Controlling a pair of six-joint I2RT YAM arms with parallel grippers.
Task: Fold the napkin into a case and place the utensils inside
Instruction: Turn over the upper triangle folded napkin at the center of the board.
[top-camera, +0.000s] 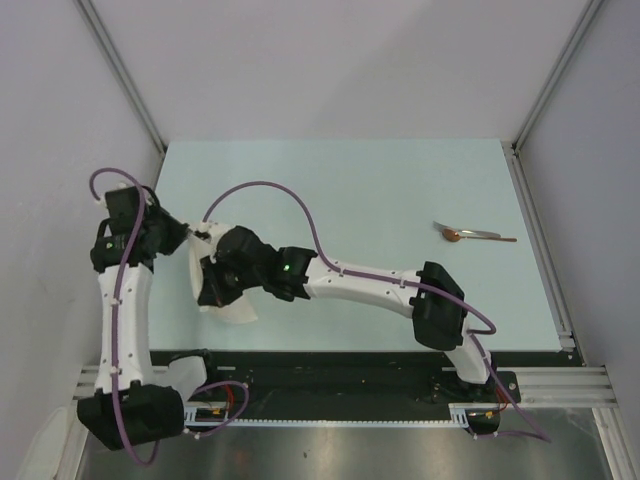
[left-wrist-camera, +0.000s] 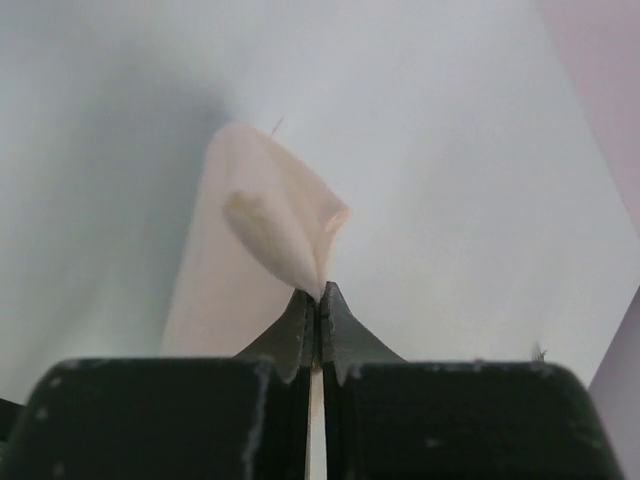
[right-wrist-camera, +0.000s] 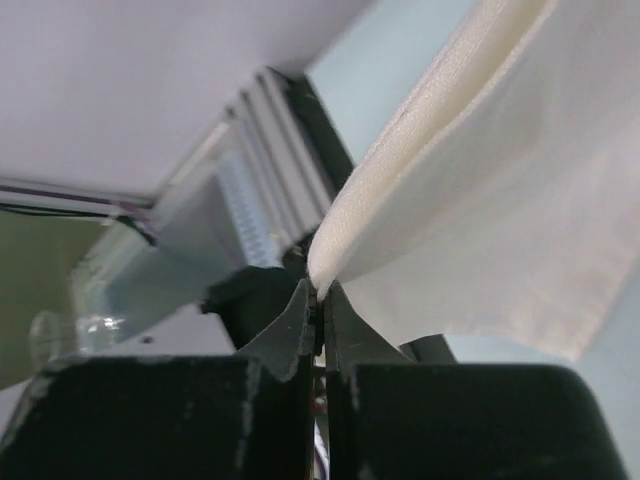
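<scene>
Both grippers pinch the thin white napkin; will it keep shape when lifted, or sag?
Probably floppy: the thin white napkin droops in folds from the right gripper. Likely light: a tip pinch by the left gripper holds it.

Overhead looking down, wrist cams close — sharing napkin (right-wrist-camera: 480, 200)

- Robotics lab test cell: plain pale wall panels (top-camera: 330, 60) enclose a light table (top-camera: 400, 180).
- Aluminium rail (top-camera: 560, 383) at the near edge carries the cabled left arm (top-camera: 125, 300) and right arm (top-camera: 365, 283).
</scene>
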